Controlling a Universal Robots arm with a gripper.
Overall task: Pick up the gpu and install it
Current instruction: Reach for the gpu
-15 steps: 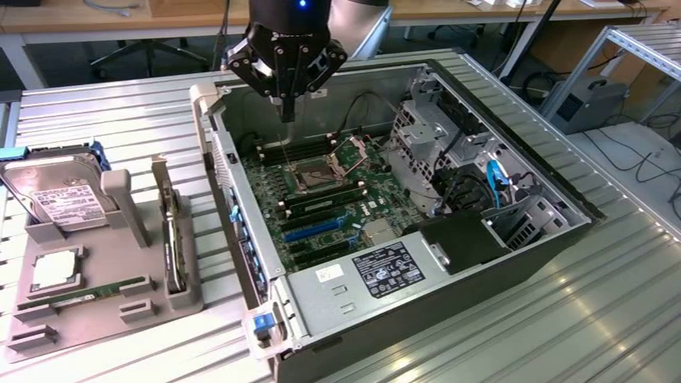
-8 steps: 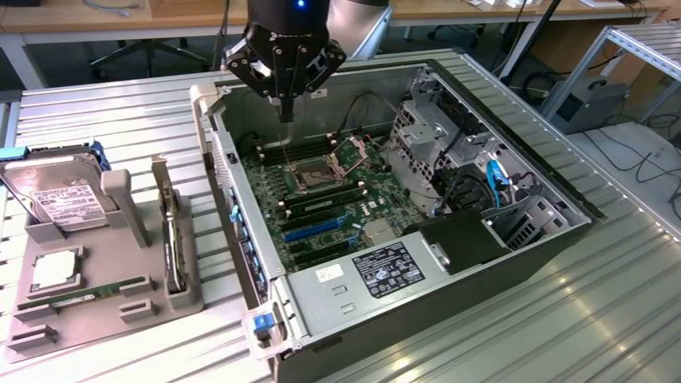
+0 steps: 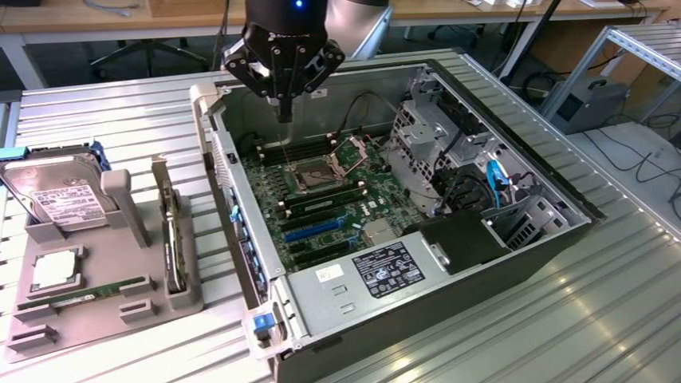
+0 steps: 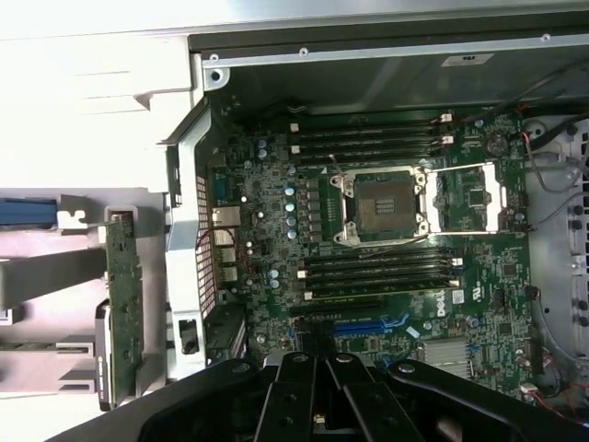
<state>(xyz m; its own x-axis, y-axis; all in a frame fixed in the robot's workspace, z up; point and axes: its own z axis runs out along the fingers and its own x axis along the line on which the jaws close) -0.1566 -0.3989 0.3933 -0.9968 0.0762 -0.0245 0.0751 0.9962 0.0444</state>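
Nearest me, along the worktop's (image 3: 596, 319) front edge, the ribbed metal slats caught the light. At the front corner on the exterior view's left sat a grey moulded plastic holder (image 3: 155, 305) with slots and posts. A narrow green memory stick (image 3: 91, 294) stood on its long edge in it. The gpu (image 3: 169, 243) (image 4: 121, 295) stood on edge in a slot along the holder's side nearest the case, a thin flat card with nothing gripping it. A little further back in the holder a silver hard drive (image 3: 64, 195) with a white label leaned upright.

In the middle of the worktop lay the case (image 3: 447, 307), a black box on its side with the panel off. At its near end was the boxy, silver sheet-metal power supply (image 3: 388, 271) with a dark sticker. Past that, the green motherboard (image 3: 319, 199) (image 4: 267, 203) covered the floor of the case, dense with small parts and long, dark slots. Its square socket (image 3: 319, 171) (image 4: 382, 207) had its metal frame flipped open.

Further back, the black gripper (image 3: 284, 110) (image 4: 317, 364) hung above the far end of the case, pointing down over the board. Its fingers were pressed together with nothing between them, and it stood well apart from the gpu.

Beyond the far edge were wooden desks and chair legs.
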